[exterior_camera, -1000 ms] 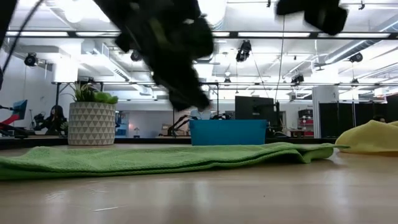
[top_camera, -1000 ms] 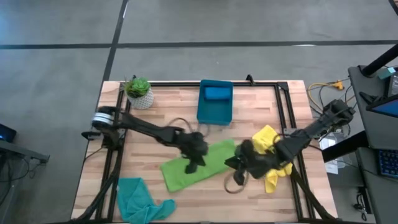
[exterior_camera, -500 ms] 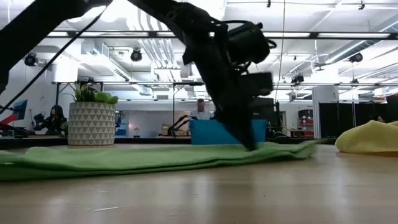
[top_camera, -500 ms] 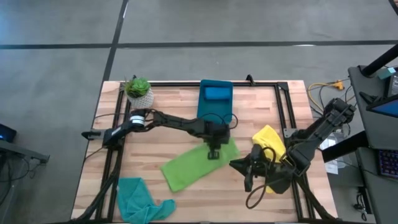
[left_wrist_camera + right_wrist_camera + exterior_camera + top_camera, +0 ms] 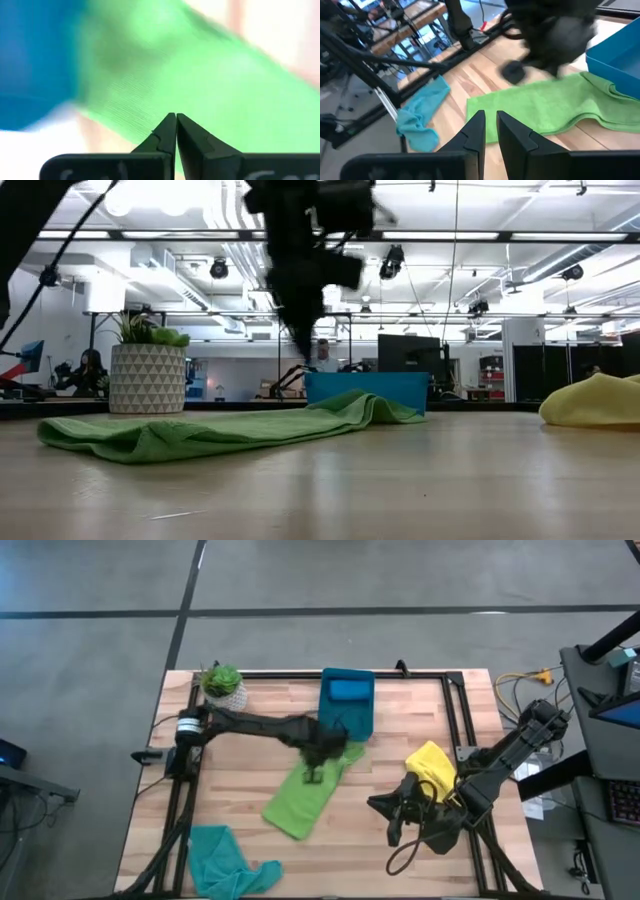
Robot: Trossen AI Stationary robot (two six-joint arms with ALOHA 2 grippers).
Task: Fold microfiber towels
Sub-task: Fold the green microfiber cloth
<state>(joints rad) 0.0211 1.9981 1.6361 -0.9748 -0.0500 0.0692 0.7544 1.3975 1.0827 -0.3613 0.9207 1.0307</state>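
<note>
1. The wooden table (image 5: 250,720) holds all the things.
2. The lime green towel (image 5: 305,792) lies in the middle of the table. It is a long strip. One end is bunched up against the blue bin, and the other end points toward the front edge.
3. The blue bin (image 5: 345,705) sits at the middle of the back edge. A blue towel (image 5: 349,690) lies inside it.
4. The teal towel (image 5: 225,860) is crumpled at the front left corner.
5. The yellow towel (image 5: 432,765) is bunched up near the right edge.
6. The plant pot (image 5: 224,688) stands at the back left corner.
7. The left gripper (image 5: 314,772) hangs over the green towel near the bin. Its fingers are pressed together and hold nothing.
8. The right gripper (image 5: 392,820) is near the front right of the table, beside the yellow towel. Its fingers are nearly closed, with a thin gap, and hold nothing.
</note>
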